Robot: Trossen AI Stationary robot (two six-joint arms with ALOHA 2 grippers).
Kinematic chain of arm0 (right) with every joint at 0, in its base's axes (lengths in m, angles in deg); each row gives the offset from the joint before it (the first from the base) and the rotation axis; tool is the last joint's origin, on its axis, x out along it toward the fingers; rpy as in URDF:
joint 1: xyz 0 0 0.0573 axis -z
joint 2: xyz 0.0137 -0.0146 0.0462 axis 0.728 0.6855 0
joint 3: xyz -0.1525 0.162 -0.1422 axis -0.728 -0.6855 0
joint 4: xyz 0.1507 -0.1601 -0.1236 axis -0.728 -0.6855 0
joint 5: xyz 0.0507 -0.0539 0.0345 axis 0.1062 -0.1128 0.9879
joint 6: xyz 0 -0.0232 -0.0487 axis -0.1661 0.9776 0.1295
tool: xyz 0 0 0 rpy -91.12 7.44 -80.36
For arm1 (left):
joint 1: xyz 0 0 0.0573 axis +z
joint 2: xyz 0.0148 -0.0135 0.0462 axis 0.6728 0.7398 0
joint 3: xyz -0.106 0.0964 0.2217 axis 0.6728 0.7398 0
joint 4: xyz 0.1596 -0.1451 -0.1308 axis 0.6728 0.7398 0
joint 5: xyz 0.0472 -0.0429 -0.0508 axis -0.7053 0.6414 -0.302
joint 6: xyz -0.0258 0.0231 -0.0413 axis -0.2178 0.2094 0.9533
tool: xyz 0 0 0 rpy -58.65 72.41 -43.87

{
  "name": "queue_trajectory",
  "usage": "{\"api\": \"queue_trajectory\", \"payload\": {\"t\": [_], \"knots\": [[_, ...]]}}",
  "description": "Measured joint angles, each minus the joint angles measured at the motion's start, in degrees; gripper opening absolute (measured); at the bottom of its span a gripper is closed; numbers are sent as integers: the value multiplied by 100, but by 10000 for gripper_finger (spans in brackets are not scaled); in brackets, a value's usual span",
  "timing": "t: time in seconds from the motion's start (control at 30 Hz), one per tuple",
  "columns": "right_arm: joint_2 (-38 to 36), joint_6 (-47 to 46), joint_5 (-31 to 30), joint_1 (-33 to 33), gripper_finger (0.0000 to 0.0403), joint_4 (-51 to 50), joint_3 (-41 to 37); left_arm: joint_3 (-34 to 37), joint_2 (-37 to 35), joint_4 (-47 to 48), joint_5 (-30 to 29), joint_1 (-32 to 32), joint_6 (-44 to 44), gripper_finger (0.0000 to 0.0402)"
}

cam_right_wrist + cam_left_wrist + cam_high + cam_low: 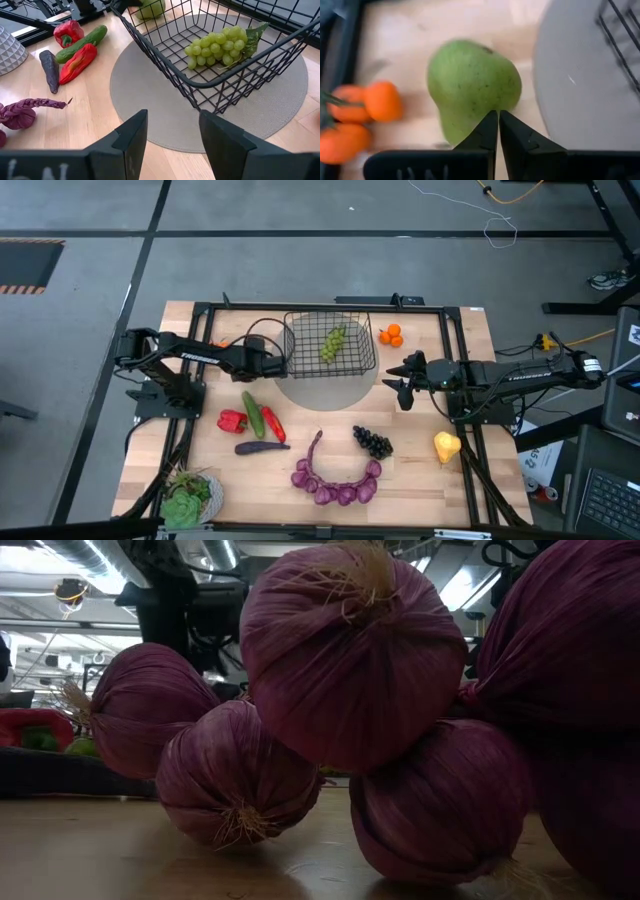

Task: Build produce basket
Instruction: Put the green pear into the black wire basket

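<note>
The basket (330,345) was a black wire-mesh box with flared sides and an open grid, standing on a round grey mat (325,385) at the far middle of the counter (420,470). A bunch of green grapes (333,343) with a leaf lay inside it.

The left gripper (498,131) had its jaws nearly shut, the tips close together with only a thin gap, holding nothing. Just ahead of the tips lay a green pear (472,85), speckled and smooth, on the counter; whether the tips touched it could not be told. Beside the pear, away from the mat, sat a cluster of oranges (357,117). The mat's edge and a corner of the basket lay on the pear's other side.

The right gripper (172,132) held its jaws wide and empty. Straight ahead of them was the mat, with the basket's near wall just beyond. Farther off to one side lay two red peppers (75,47), a cucumber (82,42) between them, a dark aubergine (49,70) and the tail of the purple onion string (30,107).

Seen from above, more oranges (390,335) sat just beside the basket near the right jaws, while dark grapes (373,442) and a yellow pear (446,446) lay nearer the front, well apart from both jaws. A bowl of lettuce (190,498) stood at the front left corner.
</note>
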Motion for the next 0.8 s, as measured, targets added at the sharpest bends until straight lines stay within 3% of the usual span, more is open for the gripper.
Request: {"api": "queue_trajectory", "payload": {"t": [0.1,0.8], "knots": [[0,-1,0,0,181,2,0,0,0,71,-409,35,0,14],[0,-1,0,0,181,21,-2,0,0,31,19,-70,0,14]]}}
